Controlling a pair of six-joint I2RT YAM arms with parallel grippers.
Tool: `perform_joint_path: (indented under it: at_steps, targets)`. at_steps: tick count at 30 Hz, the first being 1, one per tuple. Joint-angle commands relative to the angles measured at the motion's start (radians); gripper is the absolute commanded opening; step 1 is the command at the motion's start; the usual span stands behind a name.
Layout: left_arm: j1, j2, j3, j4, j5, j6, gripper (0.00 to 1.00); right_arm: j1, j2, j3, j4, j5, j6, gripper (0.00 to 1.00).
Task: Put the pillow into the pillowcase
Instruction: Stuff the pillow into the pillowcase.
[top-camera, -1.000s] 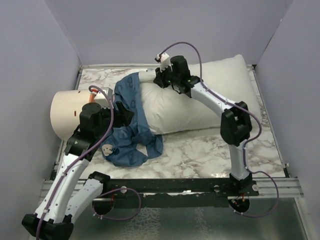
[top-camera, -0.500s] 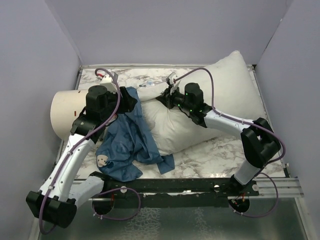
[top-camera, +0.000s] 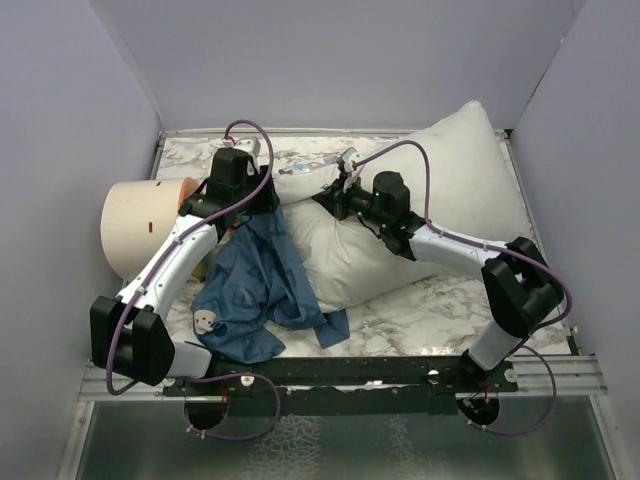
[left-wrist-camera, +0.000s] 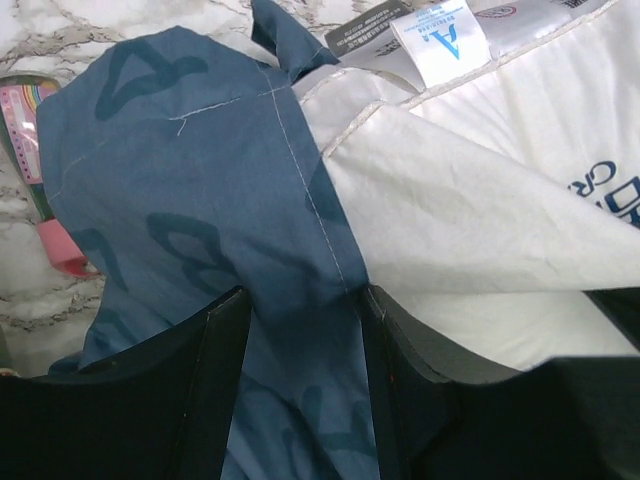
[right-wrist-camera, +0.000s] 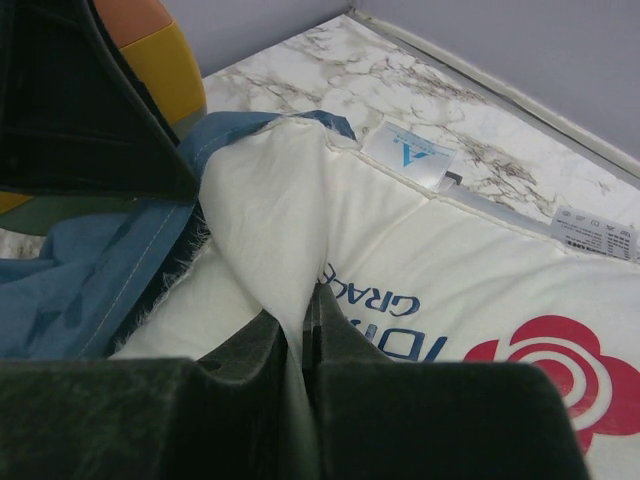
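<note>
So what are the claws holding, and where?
The right claw pinches a fold of the pillow near its corner; the left claw is closing on the pillowcase by its stitched hem.

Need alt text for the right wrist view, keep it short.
The right end effector pinches a raised fold of the white pillow. The blue pillowcase bunches on the left; a red logo shows lower right, marble table beyond.

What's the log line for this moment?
left gripper: closing on pillowcase hem | right gripper: shut, pinching pillow fabric | pillow: mostly outside pillowcase
</note>
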Motion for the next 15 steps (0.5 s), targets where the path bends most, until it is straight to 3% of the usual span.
perform_joint_path:
  at_steps: [1,5,7,15]
  targets:
    - [0.006,0.03,0.049,0.016,0.006,0.017,0.45,0.016,0.018,-0.036,-0.055,-0.016,0.035,0.01]
    - [0.007,0.02,0.071,-0.004,0.067,0.007,0.1,0.016,0.024,-0.029,-0.057,-0.014,0.031,0.01]
    - [0.006,0.008,0.091,-0.008,0.107,-0.002,0.01,0.016,0.027,-0.021,-0.06,-0.018,0.03,0.01]
    - [0.005,0.095,0.28,0.042,0.35,-0.063,0.0,0.016,0.015,-0.048,-0.012,-0.104,0.046,0.01]
